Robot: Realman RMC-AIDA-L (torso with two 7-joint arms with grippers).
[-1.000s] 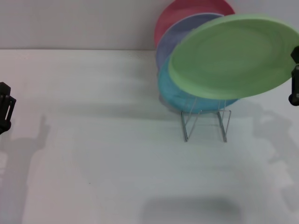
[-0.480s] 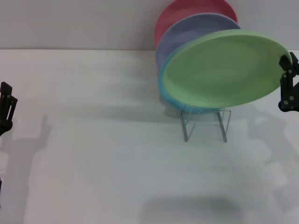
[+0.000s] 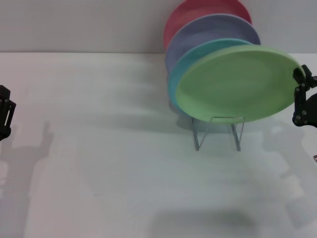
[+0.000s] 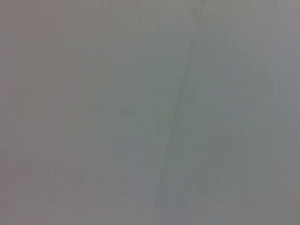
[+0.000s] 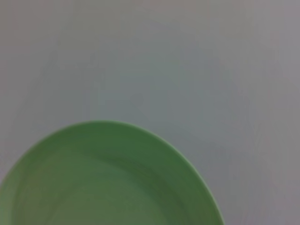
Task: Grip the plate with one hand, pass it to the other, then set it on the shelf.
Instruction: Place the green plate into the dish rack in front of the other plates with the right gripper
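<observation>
Head view shows the right gripper (image 3: 300,97), a black two-finger pincer, at the far right side of the scene. It sits right at the right edge of the round, shallow, light-green plate (image 3: 234,82). It seems to pinch the plate's rim, but the place where they meet is at the very edge of the plate, so I cannot tell for sure if the fingers are pressed on it. The light-green plate stands tilted, its face turned toward the near side, at the front of the thin silver wire rack (image 3: 219,131). Its low edge is down at the top wire of the rack. Just behind it stands a round turquoise plate (image 3: 184,74), then a round lavender plate (image 3: 198,30), and farthest back a round pink plate (image 3: 184,15). All four lean the same way, each one peeking out above and to the left of the one in front. The rack stands on a flat white table (image 3: 109,163), toward the far right part of it. The right wrist view shows the green plate (image 5: 103,183) close up over the white table. The left gripper (image 3: 5,113), also black, waits at the far left edge of the scene, well apart from the rack, and I cannot tell how its fingers stand.
</observation>
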